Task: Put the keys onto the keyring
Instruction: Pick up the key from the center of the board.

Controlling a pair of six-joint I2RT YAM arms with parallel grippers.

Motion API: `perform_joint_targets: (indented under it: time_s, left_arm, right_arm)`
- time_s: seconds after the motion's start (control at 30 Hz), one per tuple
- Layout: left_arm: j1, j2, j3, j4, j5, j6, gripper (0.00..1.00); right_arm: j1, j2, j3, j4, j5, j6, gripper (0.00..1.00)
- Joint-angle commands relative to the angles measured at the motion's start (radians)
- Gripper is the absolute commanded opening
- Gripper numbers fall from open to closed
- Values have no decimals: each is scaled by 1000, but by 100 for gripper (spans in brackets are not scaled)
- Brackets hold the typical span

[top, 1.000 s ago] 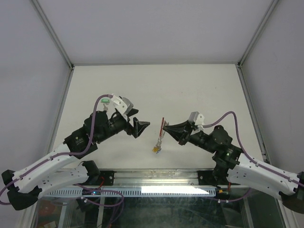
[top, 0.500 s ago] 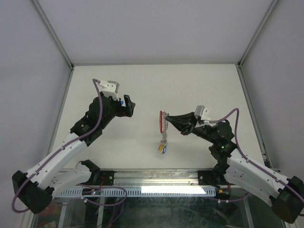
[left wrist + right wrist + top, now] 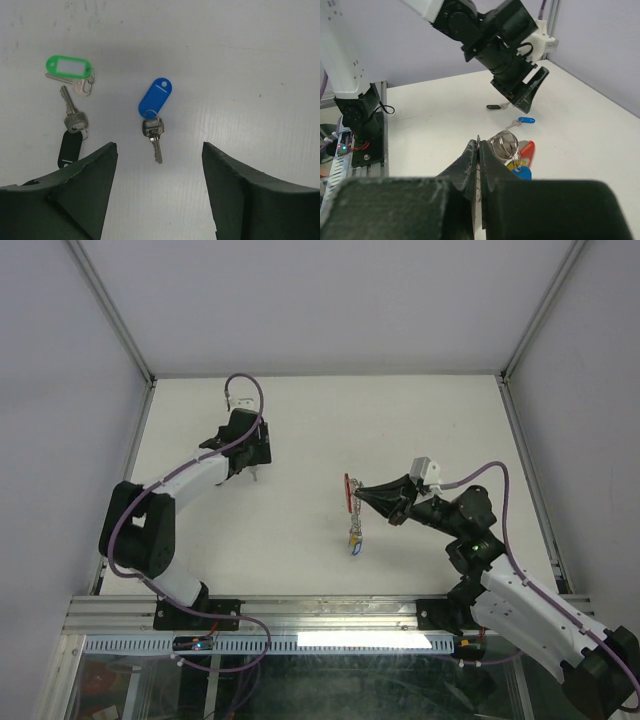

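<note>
Over the far left of the desk [image 3: 400, 410], the left pincer [image 3: 159, 146] hovers with its fingers spread wide, and nothing is held between them. Below the gap, a blue-capped key [image 3: 155, 99] is seen lying flat on the desk, its metal blade pointing toward the camera. To its left, two more keys lie close together: a green-capped key [image 3: 69, 66] and a black-capped key [image 3: 70, 146]. Well apart from them, nearer the middle of the desk, the keyring [image 3: 349, 492] is held up by the right pincer [image 3: 479, 150]. That pincer's fingers are pressed together on the silvery ring, with the red arc [image 3: 529, 151] and a small blue tag [image 3: 522, 173] just beside them.

The step in hand is judged to be the picking up of the blue-capped key. It would be done well if the left pincer were lowered straight down, centred on the plastic cap rather than the thin blade, and closed across the cap's narrow width. The neighbouring keys are best left undisturbed. The keyring should be held steady so that its ring can be met afterwards.
</note>
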Motion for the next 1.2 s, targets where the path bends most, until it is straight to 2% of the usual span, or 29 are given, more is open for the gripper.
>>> perform_joint_targets:
  time_s: [0.0, 0.23, 0.37, 0.6, 0.9, 1.17]
  left_arm:
    - [3, 101, 110, 0, -113, -36, 65]
    - [3, 244, 196, -42, -142, -52, 63]
    - [3, 263, 206, -34, -119, -37, 66]
    - [3, 269, 185, 1, -164, -35, 67]
    - [-4, 327, 200, -22, -170, -56, 44]
    - [-4, 348, 214, -23, -172, -54, 34]
  right_arm:
    - [-6, -47, 56, -32, -22, -4, 0]
    - [-9, -57, 49, -50, -9, -30, 0]
    - [-10, -45, 44, -44, -20, -30, 0]
    - [-10, -43, 30, -28, -29, -16, 0]
    - [-11, -44, 23, -31, -32, -11, 0]
    - [-10, -39, 24, -29, -36, -10, 0]
